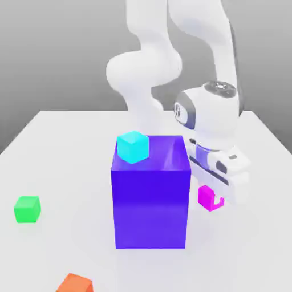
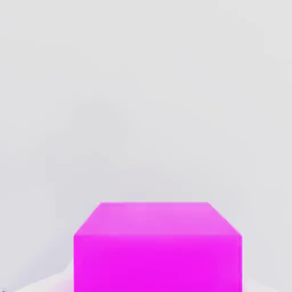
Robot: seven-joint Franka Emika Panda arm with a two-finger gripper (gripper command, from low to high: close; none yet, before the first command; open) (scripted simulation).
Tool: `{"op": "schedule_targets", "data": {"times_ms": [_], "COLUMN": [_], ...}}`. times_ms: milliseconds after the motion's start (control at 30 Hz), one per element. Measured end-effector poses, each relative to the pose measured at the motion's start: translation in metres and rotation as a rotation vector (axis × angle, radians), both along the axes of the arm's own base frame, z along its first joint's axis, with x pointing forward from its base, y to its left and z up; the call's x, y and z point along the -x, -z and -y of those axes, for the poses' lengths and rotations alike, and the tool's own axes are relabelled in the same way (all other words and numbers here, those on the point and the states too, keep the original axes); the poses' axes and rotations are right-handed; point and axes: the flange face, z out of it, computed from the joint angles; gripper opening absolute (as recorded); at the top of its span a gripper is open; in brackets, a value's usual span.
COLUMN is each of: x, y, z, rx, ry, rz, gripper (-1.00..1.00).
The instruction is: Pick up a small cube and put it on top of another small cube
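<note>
Magenta cube (image 1: 207,198) upright; green cube (image 1: 27,209) well apart.

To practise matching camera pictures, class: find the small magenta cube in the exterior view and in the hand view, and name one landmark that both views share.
Exterior view: the magenta cube sits at the gripper, just off the exterior view's right of the big blue block, low by the table.
Hand view: the magenta cube is close up, seen from above.
Shared landmark: the pale table surface around the cube.

A small cube (image 1: 133,146) sits atop the big block (image 1: 151,199), near a corner.
</note>
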Motion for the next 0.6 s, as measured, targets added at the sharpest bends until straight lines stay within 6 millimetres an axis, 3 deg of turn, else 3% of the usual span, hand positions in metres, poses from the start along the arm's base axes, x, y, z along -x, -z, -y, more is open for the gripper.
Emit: {"op": "schedule_targets", "data": {"times_ms": [267,367,600], "x": [0.011,-0.021,-0.128], "y": [-0.01,-0.017,-0.044], "z": [0.005,0.006,0.024], "rx": [0.016,0.03,0.06], "ry": [0.006,0.145,0.555], "rz": [0.006,0.043,0.176], "gripper": [-1.0,-1.0,-1.0]}}
